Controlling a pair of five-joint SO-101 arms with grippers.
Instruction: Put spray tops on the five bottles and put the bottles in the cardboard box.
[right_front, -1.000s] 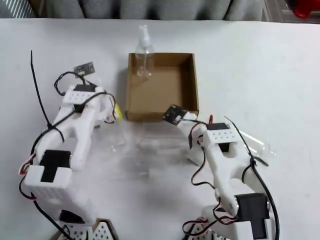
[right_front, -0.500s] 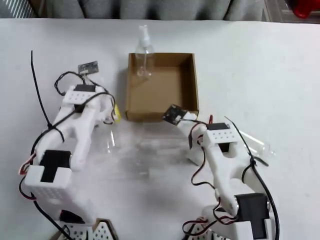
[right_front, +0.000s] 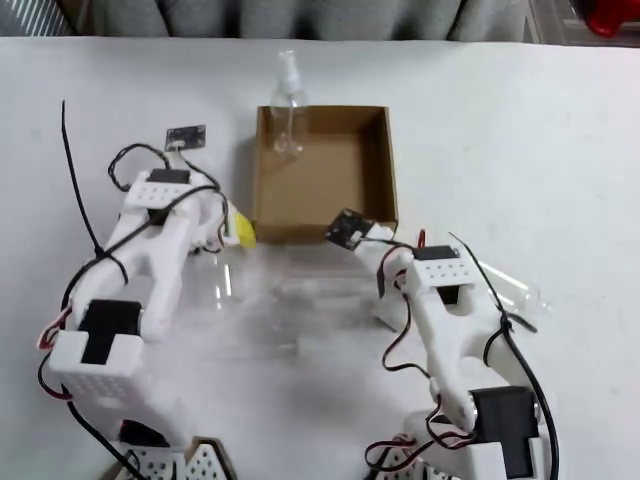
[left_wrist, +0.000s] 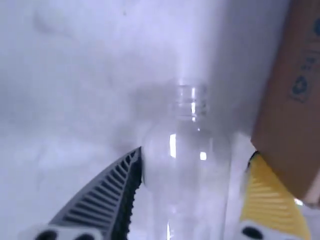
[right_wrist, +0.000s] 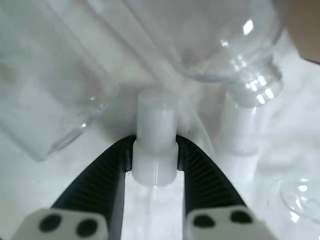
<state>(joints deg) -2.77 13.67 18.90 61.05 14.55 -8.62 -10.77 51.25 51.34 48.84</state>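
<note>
High view: the box (right_front: 385, 165) sits mid-tabletop (right_front: 520, 130), between the arms' reach so either can load it. One capped bottle (right_front: 287, 125) stands in its far corner. I judge one of five done. The left hand (right_front: 235, 232) is just beside the box's near corner. A loose bottle (right_front: 505, 290) lies beyond the right arm. The clear bottles between the arms are hard to count against the white surface, and the right arm's wrist covers its own hand.

Left wrist view: you have an open bottle (left_wrist: 192, 150) between the fingers, neck pointing away and bare, ready for a top. The grey finger (left_wrist: 117, 190) touches its shoulder and the yellow one stands slightly apart, so the hand is released, not yet clamped. The bottle's base is cut off.

Right wrist view: the right hand (right_wrist: 156, 145) is clenched on a spray top (right_wrist: 156, 125), gripped at its collar. Two bottles lie beyond it. Whether the white piece under the nearer neck (right_wrist: 255, 85) is another top, you cannot tell.
</note>
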